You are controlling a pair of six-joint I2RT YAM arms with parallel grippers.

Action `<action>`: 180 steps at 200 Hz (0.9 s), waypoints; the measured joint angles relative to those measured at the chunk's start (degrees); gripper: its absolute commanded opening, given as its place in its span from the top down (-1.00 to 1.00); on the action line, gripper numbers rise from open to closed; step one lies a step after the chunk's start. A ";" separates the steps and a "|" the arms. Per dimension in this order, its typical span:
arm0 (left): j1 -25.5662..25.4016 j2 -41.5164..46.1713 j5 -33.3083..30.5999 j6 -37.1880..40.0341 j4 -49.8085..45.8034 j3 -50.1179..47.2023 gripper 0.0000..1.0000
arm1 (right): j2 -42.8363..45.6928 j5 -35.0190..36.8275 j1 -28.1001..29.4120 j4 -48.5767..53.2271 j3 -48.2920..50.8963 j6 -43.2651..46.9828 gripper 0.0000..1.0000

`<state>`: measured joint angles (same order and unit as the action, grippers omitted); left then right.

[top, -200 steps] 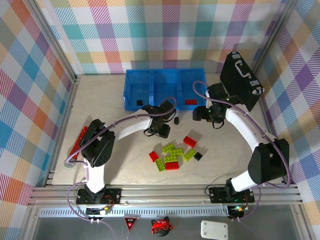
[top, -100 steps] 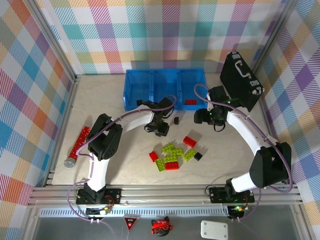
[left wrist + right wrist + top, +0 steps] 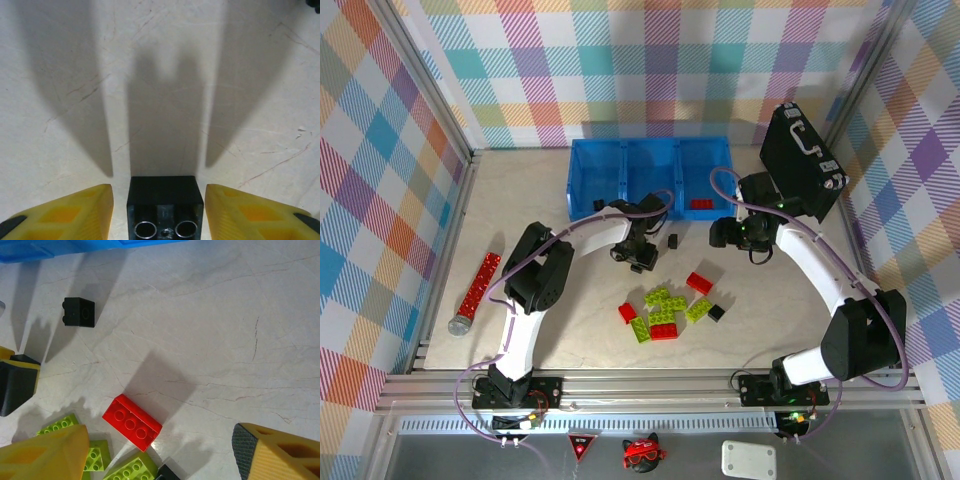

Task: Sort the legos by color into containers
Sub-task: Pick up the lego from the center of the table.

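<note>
The left arm reaches forward and bends to the right, wrist pointing down. The left gripper is closing on a black lego brick between its yellow fingers. The right arm arcs leftward, and the right gripper is spread wide, holding nothing.

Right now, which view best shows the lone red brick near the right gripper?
Right wrist: the red brick lies close up, hollow underside showing, on the table. Top external shows it small, beside the green bricks.
</note>
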<state>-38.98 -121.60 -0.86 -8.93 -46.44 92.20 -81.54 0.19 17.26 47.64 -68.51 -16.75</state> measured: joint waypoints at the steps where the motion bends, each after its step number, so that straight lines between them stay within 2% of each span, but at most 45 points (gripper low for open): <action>1: 0.02 0.00 0.00 0.00 0.00 0.00 0.01 | 0.00 0.02 0.00 0.02 0.00 0.00 -0.53; 180: 0.46 -0.07 1.49 1.03 -0.39 1.05 0.43 | -0.04 0.02 0.00 2.16 -2.62 0.11 -0.53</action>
<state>-38.52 -121.67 0.62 -7.90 -46.83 93.25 -81.58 0.21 17.26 49.80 -71.13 -16.64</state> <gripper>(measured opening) 0.316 0.766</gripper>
